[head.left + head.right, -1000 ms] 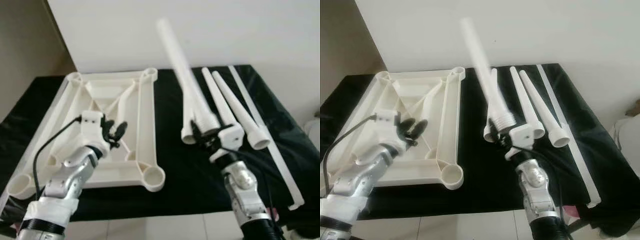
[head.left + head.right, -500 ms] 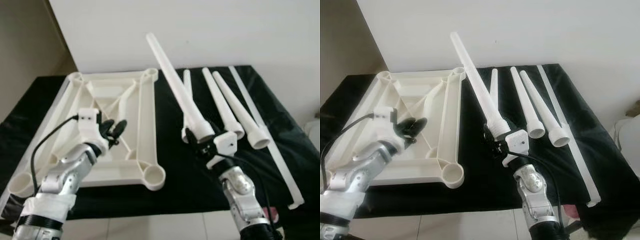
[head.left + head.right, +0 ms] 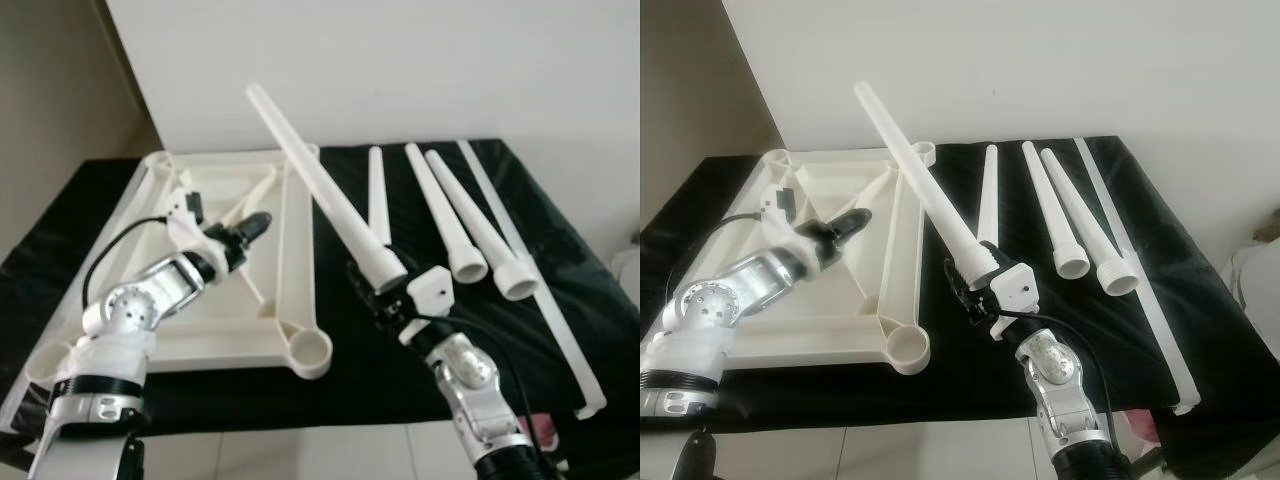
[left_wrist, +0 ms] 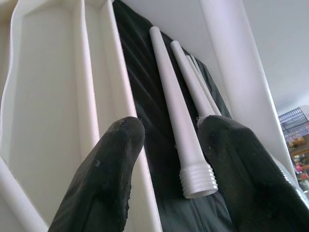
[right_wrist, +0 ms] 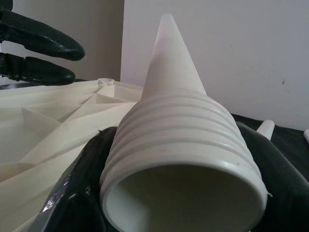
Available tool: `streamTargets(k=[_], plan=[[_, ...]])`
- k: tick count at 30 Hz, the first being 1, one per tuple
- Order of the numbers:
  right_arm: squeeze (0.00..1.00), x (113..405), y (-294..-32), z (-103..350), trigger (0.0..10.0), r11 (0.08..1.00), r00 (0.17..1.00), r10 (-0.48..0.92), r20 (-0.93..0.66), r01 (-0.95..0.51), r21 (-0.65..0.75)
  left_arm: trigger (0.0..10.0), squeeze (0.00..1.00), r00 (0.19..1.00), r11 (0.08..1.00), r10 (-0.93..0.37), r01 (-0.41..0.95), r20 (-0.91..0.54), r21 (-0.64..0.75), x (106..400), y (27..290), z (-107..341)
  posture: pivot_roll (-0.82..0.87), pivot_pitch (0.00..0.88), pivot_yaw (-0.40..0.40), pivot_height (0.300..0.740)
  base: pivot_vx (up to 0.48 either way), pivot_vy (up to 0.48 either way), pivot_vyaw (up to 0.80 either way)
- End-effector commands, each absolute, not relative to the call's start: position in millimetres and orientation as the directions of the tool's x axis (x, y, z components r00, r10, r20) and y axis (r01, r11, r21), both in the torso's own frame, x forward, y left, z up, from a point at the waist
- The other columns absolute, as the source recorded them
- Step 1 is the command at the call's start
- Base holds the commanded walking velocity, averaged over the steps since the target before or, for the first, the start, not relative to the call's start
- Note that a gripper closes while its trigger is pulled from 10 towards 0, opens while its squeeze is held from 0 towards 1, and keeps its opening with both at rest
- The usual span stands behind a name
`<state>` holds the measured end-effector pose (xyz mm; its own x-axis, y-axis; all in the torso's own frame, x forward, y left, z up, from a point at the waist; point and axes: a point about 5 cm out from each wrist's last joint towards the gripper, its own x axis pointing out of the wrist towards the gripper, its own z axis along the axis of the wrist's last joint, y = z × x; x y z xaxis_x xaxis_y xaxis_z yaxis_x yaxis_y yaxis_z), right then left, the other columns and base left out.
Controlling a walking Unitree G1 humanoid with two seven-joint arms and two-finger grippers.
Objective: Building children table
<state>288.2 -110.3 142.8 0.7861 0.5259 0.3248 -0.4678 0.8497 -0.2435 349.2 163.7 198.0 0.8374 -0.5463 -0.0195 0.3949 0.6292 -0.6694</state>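
Your right gripper (image 3: 372, 287) is clamped on the threaded end of a long white tapered plastic table leg (image 3: 312, 172), held aloft and slanting up toward the white wall (image 3: 400, 60).

The leg's narrow tip crosses over the right rim of the upturned white ribbed plastic tabletop (image 3: 292, 262), which lies on the black cloth-covered table (image 3: 350, 340) with its near corner socket (image 3: 308, 351) close to the cloth's front edge. Your left gripper (image 3: 250, 228) hovers over the tabletop's inner ribs, fingers (image 4: 108, 166) apart. Three more white legs (image 3: 448, 215) lie side by side on the open black cloth to the right, with a thin white strip (image 3: 540, 290) near the table's right edge.
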Motion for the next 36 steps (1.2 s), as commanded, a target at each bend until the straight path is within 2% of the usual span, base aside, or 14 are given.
streamTargets(k=[1,14,36], plan=[[0.0,287.0,-106.2,144.7,10.0,0.844,0.773,0.536,0.34,-0.478,-0.245,10.0,0.0,0.601,0.333,-0.755,0.697,0.263,-0.635,336.4,155.7,211.9,-0.07,0.026,0.09,0.74,0.0,0.0,0.0],[0.0,283.8,-105.2,141.1,10.0,0.844,0.774,0.537,0.335,-0.483,-0.235,10.0,0.0,0.581,0.288,-0.769,0.687,0.267,-0.666,333.5,156.9,213.4,-0.07,0.02,0.091,0.74,0.0,0.0,0.0],[0.0,281.5,-105.1,140.8,10.0,0.847,0.778,0.531,0.336,-0.482,-0.223,10.0,0.0,0.569,0.269,-0.777,0.688,0.271,-0.674,328.9,156.6,214.9,-0.08,0.026,0.093,0.74,0.0,0.0,0.0]])
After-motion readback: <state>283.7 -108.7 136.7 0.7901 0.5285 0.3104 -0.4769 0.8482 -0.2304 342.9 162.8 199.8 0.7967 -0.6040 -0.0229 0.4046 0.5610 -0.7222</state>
